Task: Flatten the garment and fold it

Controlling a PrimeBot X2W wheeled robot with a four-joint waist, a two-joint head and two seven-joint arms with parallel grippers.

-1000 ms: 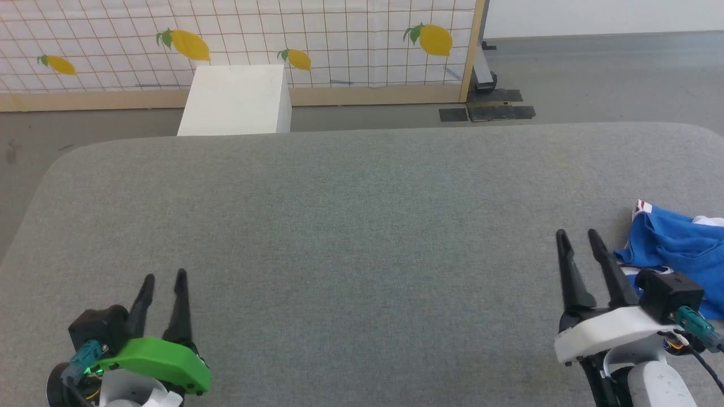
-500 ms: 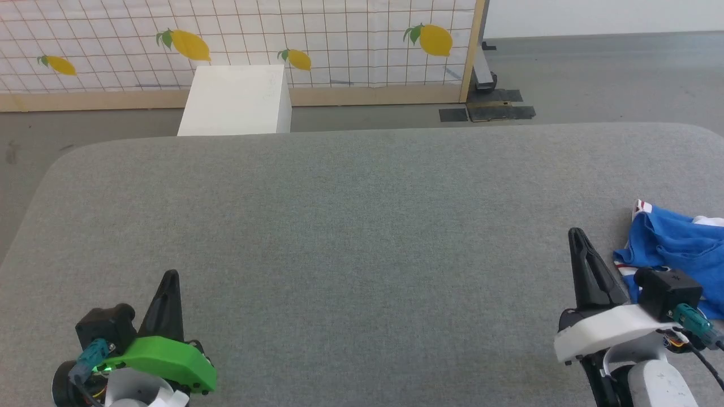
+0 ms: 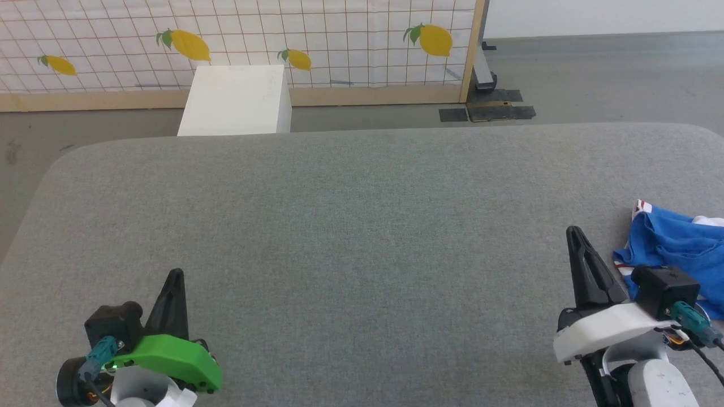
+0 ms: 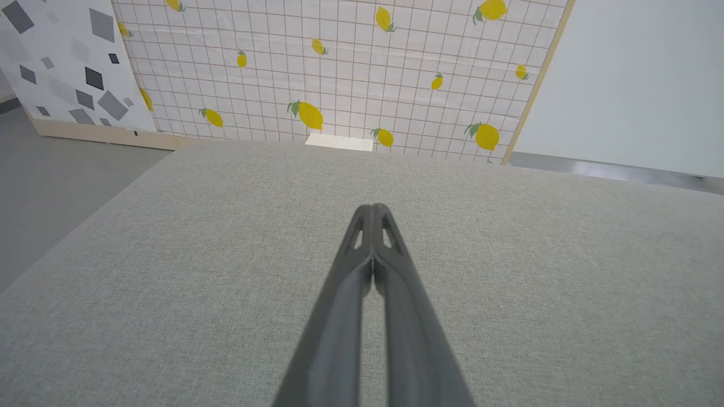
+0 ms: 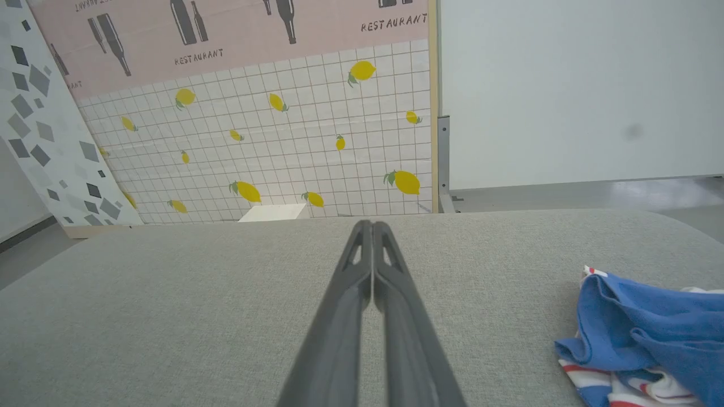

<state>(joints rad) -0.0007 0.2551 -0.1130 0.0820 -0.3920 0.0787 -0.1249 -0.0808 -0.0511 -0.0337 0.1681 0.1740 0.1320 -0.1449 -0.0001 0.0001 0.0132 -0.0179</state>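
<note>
Grey fabric-topped counter [image 3: 362, 215]. Behind it is a gridded lemon-print screen [image 3: 317, 34] on a grey floor. A white box [image 3: 235, 99] stands between the screen and the counter's far edge.

Head view: the left end effector [image 3: 176, 273], green-shelled, is at lower left, fingers pressed together with nothing between them. The right end effector [image 3: 574, 230], white-shelled, is at lower right, also closed and empty. The garment [image 3: 673, 243], blue with white and red-striped trim, lies crumpled on the counter at the right edge of the frame. It is just beside the right end effector and apart from its fingers.

Left wrist view: the left end effector [image 4: 373, 208] has its fingers meeting at the tips above the counter weave, with the screen beyond.

Right wrist view: the right end effector [image 5: 367, 224] is shut, pointing across the counter. The garment [image 5: 650, 333] is bunched at lower right, blue folds over a red-and-white striped edge, clear of the fingers.
</note>
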